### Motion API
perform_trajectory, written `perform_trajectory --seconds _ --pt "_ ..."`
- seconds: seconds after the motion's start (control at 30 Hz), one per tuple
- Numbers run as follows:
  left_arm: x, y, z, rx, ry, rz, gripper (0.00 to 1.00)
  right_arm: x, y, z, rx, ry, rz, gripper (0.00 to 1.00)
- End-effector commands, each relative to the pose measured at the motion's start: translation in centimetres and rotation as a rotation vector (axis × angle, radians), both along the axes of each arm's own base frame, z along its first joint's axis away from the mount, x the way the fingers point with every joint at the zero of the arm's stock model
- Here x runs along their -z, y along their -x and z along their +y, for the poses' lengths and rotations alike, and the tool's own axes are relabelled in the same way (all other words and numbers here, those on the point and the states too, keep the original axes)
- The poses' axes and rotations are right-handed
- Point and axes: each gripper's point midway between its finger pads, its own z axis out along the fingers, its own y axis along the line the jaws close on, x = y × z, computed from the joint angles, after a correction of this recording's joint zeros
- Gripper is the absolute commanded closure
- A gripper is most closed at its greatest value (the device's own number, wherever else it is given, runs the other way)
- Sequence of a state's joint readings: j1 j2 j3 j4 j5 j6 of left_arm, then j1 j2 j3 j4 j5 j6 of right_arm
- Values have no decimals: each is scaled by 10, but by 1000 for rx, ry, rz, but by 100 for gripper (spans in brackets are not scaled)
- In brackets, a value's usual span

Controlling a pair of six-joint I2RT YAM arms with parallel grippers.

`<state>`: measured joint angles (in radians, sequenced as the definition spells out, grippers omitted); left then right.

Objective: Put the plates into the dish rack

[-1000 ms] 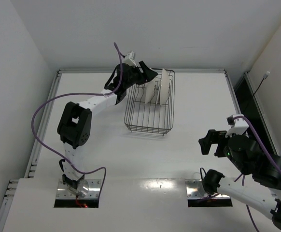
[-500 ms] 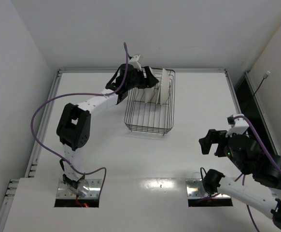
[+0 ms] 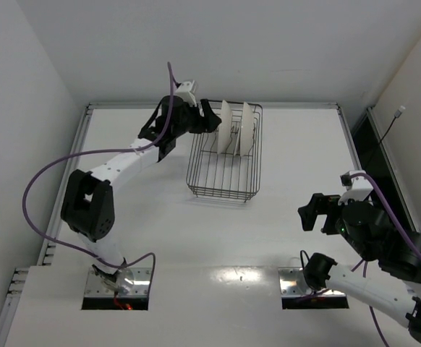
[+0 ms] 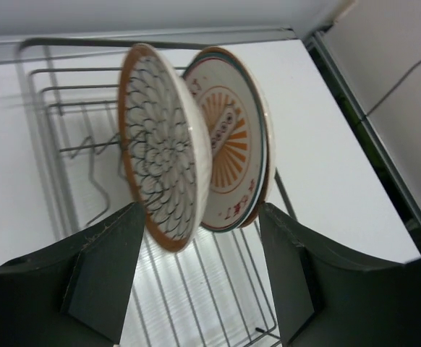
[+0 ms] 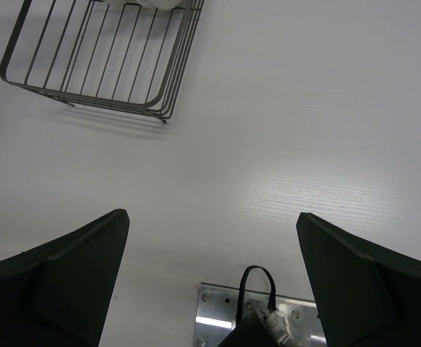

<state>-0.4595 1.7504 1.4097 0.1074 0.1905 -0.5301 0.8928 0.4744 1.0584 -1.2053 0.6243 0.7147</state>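
Observation:
The black wire dish rack point(image 3: 223, 163) stands at the back centre of the table. Plates stand on edge in its far end, their white sides showing from above point(image 3: 225, 124). In the left wrist view a lattice-faced plate point(image 4: 161, 155) stands in front of a plate with a sunburst medallion point(image 4: 232, 134). Another rim shows close behind it, and I cannot tell whether that is a third plate. My left gripper point(image 3: 212, 116) is open and empty just left of the plates, at the rack's far left rim point(image 4: 200, 249). My right gripper point(image 3: 310, 214) is open and empty, low at the right point(image 5: 210, 238).
The rack's near half holds only bare wires point(image 4: 196, 289). Its near corner shows in the right wrist view point(image 5: 102, 58). White walls enclose the table on the left, back and right. The right arm's base plate point(image 5: 268, 318) lies at the near edge.
My left gripper has drawn back to the left, off the plates, and the arm's elbow has swung left. The front plate stays upright in the rack. The right arm has not moved.

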Motion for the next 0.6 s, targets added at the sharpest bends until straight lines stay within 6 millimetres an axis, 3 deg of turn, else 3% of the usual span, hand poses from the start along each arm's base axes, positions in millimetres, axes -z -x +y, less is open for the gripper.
perform_trajectory --seconds 0.0,0.07,0.1,0.17,0.2,0.27,0.3,0.33,0.4,0.43,0.47,0.5,0.53,0.57 --pt "-42 11 42 -138 -43 -107 39 -3 -5 6 -8 -9 -13 1" --pt "-47 18 61 -213 -66 -119 39 -2 -6 7 -8 -2 -8 1" --pt "-55 24 79 -292 -84 -120 39 -2 -6 7 -8 -1 -7 1" --pt "-59 32 90 -344 -112 -102 39 -1 -4 12 -27 4 15 1" --pt "-53 36 104 -397 -157 -63 39 -2 -5 15 -35 6 24 1" --pt "-76 41 117 -428 -202 -96 39 0 -3 22 -62 12 54 1" --pt "-78 45 125 -448 -239 -91 39 2 -3 24 -71 14 66 1" --pt "-88 52 131 -457 -234 -115 39 4 -1 29 -92 12 85 1" --pt "-88 72 132 -475 -224 -129 39 3 -1 32 -106 8 82 1" --pt "-104 78 136 -525 -161 -210 39 3 -1 32 -106 8 81 1" --pt "-87 105 135 -484 -163 -251 38 2 0 30 -106 -1 73 1" --pt "-85 114 133 -466 -131 -280 29 2 0 30 -106 -2 73 1" --pt "-85 120 134 -463 -93 -291 15 -4 1 29 -107 -17 59 1" --pt "-86 124 137 -462 -95 -289 15 -10 2 28 -107 -36 43 1"
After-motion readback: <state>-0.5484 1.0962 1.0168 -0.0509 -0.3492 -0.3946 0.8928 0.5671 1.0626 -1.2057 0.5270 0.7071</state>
